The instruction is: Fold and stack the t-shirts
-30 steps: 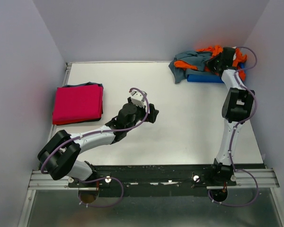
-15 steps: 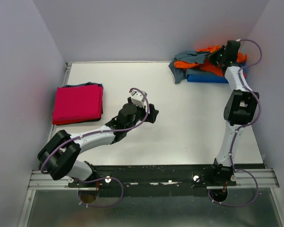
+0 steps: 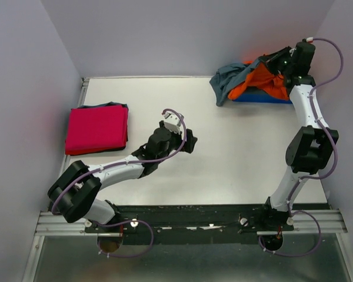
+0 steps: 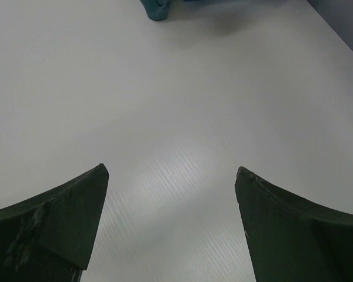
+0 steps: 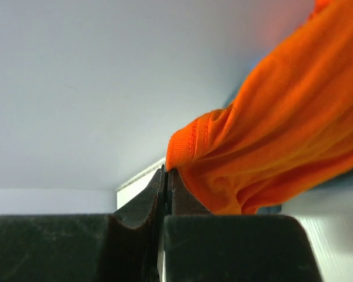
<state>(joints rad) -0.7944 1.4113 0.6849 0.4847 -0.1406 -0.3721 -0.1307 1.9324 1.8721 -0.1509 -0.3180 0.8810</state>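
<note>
A folded magenta-red t-shirt (image 3: pixel 97 129) lies at the table's left on top of a folded grey-blue one, only its edge (image 3: pixel 112 106) showing. My right gripper (image 3: pixel 280 61) is raised at the far right and shut on the hem of the bright orange t-shirt (image 3: pixel 263 76), which hangs from it; the wrist view shows the orange cloth (image 5: pixel 282 141) pinched between the closed jaws. A loose slate grey-blue t-shirt (image 3: pixel 226 79) lies crumpled beside it, its corner visible in the left wrist view (image 4: pixel 156 7). My left gripper (image 3: pixel 188 141) is open and empty over the table's middle.
The rigid blue plastic bin (image 3: pixel 265 98) sits at the far right under the orange shirt. The table's white surface (image 3: pixel 223 153) lies between the arms. Grey walls close in the back and both sides.
My right gripper has risen, lifting the orange shirt up off the pile. The left arm has not moved.
</note>
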